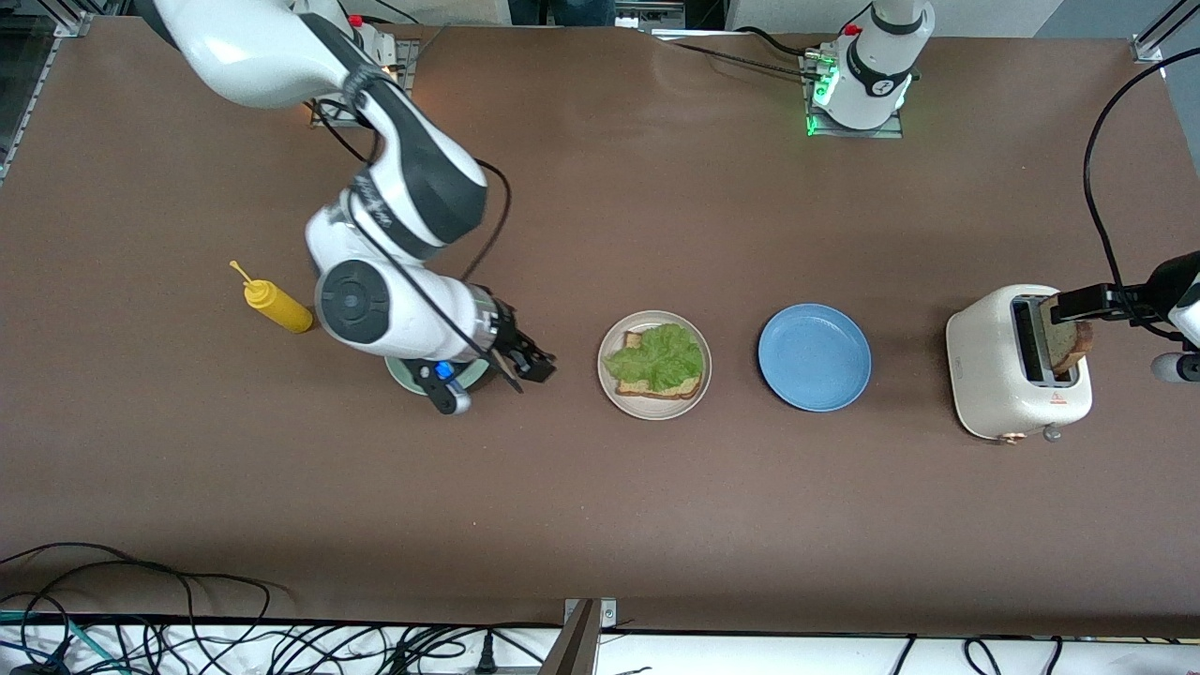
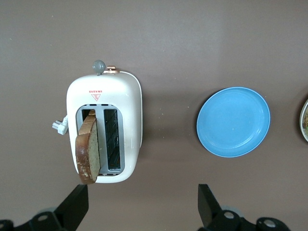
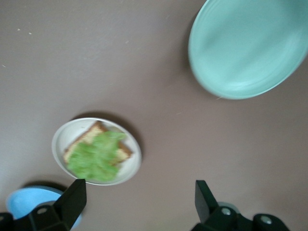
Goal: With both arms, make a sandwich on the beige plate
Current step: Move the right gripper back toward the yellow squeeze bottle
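Left end effector (image 2: 139,209): wide, empty, over toaster (image 1: 1017,375). Right end effector (image 3: 137,204): wide, empty, near mint plate (image 3: 248,45). Beige plate (image 1: 611,386) mid-worktop holds bread w/ lettuce (image 1: 661,356). Toast slice (image 2: 89,149) looks light, stiff, crumbly; you'd pinch its flat faces.

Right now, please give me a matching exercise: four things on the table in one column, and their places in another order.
Things:
1. lettuce leaf
2. bread slice
3. yellow bottle
4. blue plate

Places:
A. between the beige plate and the toaster
B. lying at the right arm's end
C. on bread, on the beige plate
D. in a toaster slot

Pairs: 1-C, 2-D, 3-B, 4-A
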